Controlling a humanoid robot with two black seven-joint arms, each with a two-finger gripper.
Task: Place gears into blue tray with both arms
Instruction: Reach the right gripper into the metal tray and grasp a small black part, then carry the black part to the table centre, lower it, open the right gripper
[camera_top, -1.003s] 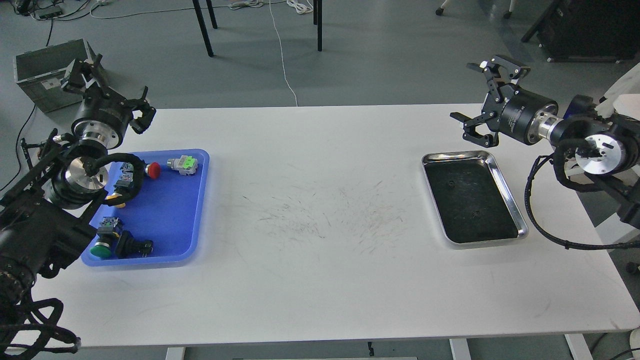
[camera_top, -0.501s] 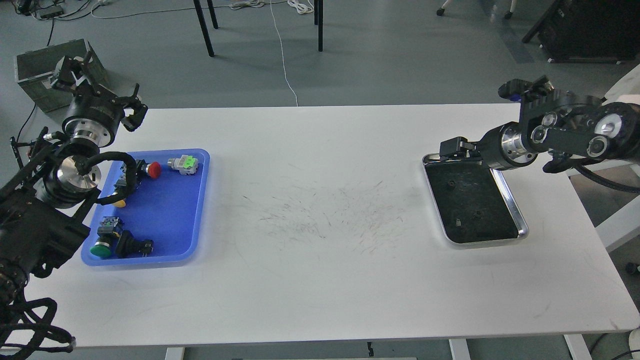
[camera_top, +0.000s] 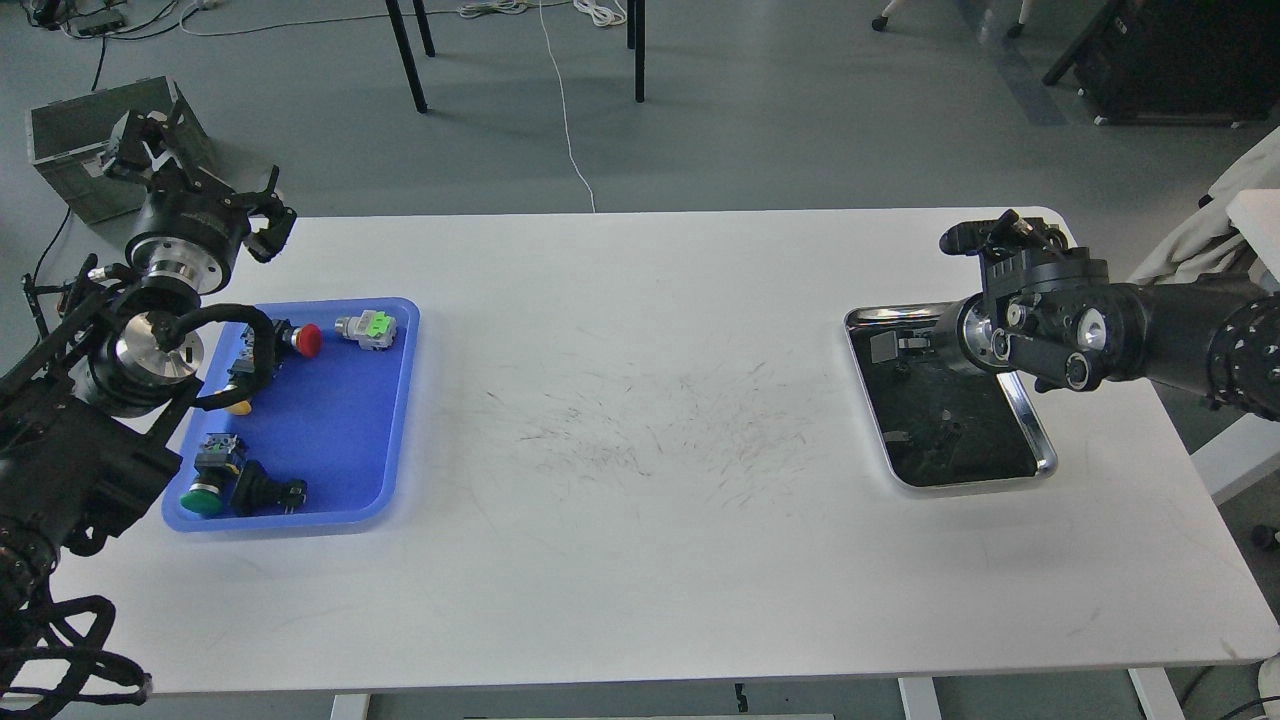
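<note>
**White table, two trays, two arms**

Surface: one white table (camera_top: 640, 560), scuffed with dark marks at its centre, on a grey floor with cables and chair legs behind.

Blue tray (camera_top: 340, 440): one, at the table's left end, long axis running near to far. It holds about five coloured push-button switches (camera_top: 365, 328).

Silver tray (camera_top: 1040, 450): one, at the right end, long axis likewise near to far, dark inside. Gears (camera_top: 953, 428): two small dark specks can be made out on its floor; teeth and any further count cannot be told.

Left gripper (camera_top: 205, 195): raised above the table's far-left corner, claws spread wide, holding nothing.

Right gripper (camera_top: 895, 347): reaching low over the silver tray's far end, beside one gear; seen dark, its finger spacing cannot be told.
</note>
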